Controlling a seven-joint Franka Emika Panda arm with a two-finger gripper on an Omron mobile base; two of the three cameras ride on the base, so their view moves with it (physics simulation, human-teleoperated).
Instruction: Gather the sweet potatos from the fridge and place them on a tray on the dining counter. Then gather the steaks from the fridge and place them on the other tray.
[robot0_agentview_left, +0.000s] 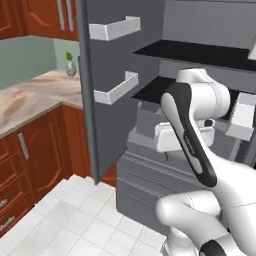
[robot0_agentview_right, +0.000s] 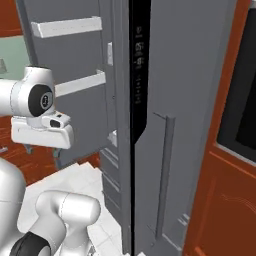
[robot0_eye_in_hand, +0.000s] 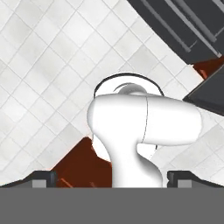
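Observation:
The grey fridge (robot0_agentview_left: 145, 185) stands before me with its left door (robot0_agentview_left: 105, 115) swung open; dark shelves (robot0_agentview_left: 200, 52) show inside. Its right door (robot0_agentview_right: 190, 100), with a long bar handle (robot0_agentview_right: 165, 165), is open too. My gripper (robot0_agentview_right: 42, 149) hangs in front of the open compartment, above the drawers, and points down at the tiled floor. In the hand view the gripper (robot0_eye_in_hand: 113, 178) is open, with its fingertips (robot0_eye_in_hand: 43, 178) far apart and nothing between them. The sweet potatos, steaks, trays and dining counter are out of view.
Two white door bins (robot0_agentview_left: 117, 90) jut from the left door. A marbled wall counter (robot0_agentview_left: 30, 100) over red-brown cabinets (robot0_agentview_left: 30, 160) runs along the left, with a small potted plant (robot0_agentview_left: 71, 65) on it. A red-brown cabinet (robot0_agentview_right: 225, 200) flanks the fridge's right. The floor (robot0_agentview_left: 75, 220) is white tile.

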